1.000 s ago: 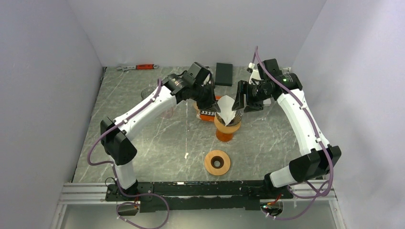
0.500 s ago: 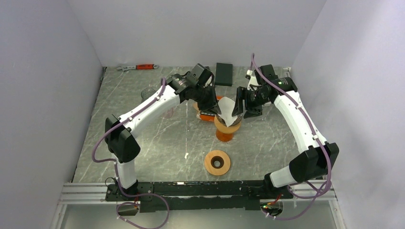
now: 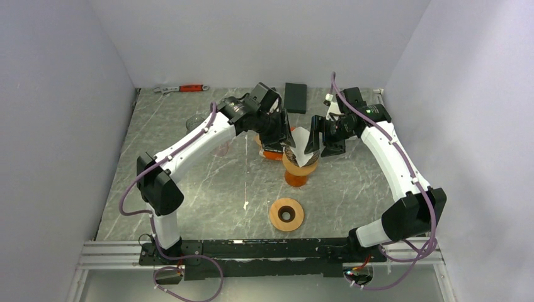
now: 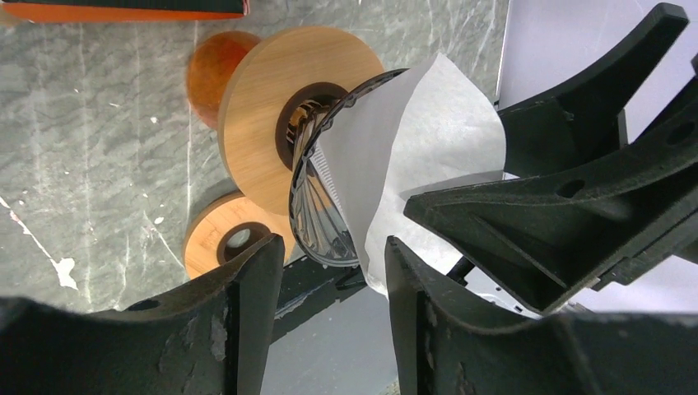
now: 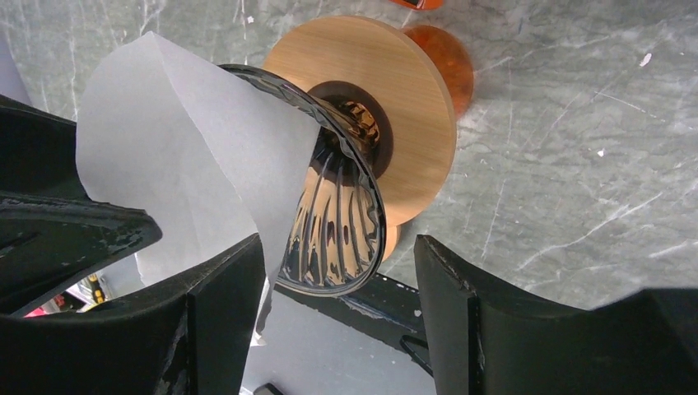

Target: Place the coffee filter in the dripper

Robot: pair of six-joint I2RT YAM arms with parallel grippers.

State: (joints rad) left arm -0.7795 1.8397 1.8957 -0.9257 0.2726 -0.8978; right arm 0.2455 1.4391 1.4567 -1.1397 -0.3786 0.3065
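Filter position: the coffee filter [image 3: 303, 141] stood in the mouth of the dripper [image 3: 300, 162], and its white paper rose well above the glass rim. The dripper sat by its wooden collar on an orange vessel [image 3: 297, 179] near the middle of the table [image 3: 208, 189].

State of left gripper [image 4: 333, 247]: my jaws stood partly apart and held nothing. In the left wrist view, the dripper's rim and the filter lay just beyond my fingertips, with the paper closer to one finger than to the other. I could not tell whether that fingertip touched the paper.

State of right gripper [image 5: 339, 247]: my jaws stood partly apart and gripped nothing. In the right wrist view, the dripper's rim lay just past my fingertips and apart from both. The filter's edge ran down beside one fingertip; I could not tell whether they touched.

Relative placement: in the top view, my two grippers faced each other across the filter, one on either side, both close beside the raised paper.

Other items: a wooden ring [image 3: 286, 214] lay nearer my bases. An orange-and-black packet [image 3: 272, 151] lay just behind the dripper. A black box [image 3: 295, 97] and a red-handled wrench [image 3: 186, 89] lay at the far edge.
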